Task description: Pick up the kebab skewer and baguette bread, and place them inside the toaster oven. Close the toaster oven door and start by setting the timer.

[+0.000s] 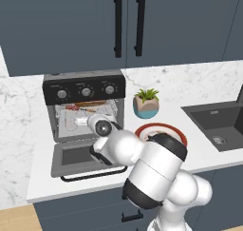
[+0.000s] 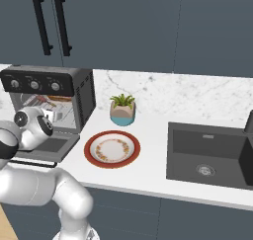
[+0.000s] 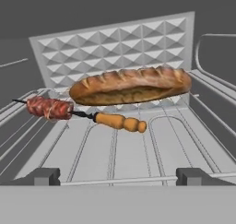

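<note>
Both foods lie inside the toaster oven (image 1: 84,112) on its wire rack (image 3: 115,149). In the hand view we see the baguette (image 3: 130,85) toward the rear wall, its long axis across the cavity, and the kebab skewer (image 3: 83,114) just in front of it, roughly parallel, meat end at one side and wooden handle toward the middle. The gripper (image 3: 118,177) is at the oven mouth with its fingers spread fully apart and nothing between them. We judge loading complete. The coming move turns on the door (image 1: 78,158), which hangs open and flat below and behind the gripper, its bar handle (image 1: 92,174) along the tabletop (image 1: 199,154) edge nearest the robot.
</note>
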Robot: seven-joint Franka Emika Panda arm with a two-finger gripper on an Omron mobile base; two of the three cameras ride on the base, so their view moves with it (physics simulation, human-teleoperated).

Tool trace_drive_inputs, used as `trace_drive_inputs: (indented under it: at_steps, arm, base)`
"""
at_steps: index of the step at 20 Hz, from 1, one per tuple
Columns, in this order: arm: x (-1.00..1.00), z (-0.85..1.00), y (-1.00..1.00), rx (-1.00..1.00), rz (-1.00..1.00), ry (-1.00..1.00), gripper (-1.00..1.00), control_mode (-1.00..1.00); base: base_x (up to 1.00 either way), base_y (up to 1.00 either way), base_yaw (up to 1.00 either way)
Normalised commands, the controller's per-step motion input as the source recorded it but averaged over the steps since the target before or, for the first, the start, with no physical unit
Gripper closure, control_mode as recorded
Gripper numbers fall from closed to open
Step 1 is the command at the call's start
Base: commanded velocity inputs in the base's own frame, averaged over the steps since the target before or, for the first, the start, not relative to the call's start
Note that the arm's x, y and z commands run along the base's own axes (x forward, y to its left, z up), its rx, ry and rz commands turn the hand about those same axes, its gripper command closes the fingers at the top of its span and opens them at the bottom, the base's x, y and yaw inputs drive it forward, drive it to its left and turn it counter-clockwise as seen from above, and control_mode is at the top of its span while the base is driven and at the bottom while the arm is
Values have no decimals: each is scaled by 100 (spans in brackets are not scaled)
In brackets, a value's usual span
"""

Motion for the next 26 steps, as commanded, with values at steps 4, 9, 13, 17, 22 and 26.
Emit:
trace_drive_inputs:
  at_steps: [4, 9, 13, 17, 22, 26]
  arm:
    - [19, 0, 0, 0, 0, 0, -100, -100]
    - [19, 0, 0, 0, 0, 0, -100, -100]
    - [16, 0, 0, 0, 0, 0, -100, -100]
    - [14, 0, 0, 0, 0, 0, -100, -100]
    - [16, 0, 0, 0, 0, 0, -100, -100]
    - [1, 0, -1, 0, 0, 0, -100, -100]
  base:
    - [0, 0, 0]
    - [0, 0, 0]
    - [0, 0, 0]
    - [0, 0, 0]
    - [0, 0, 0]
    - [0, 0, 0]
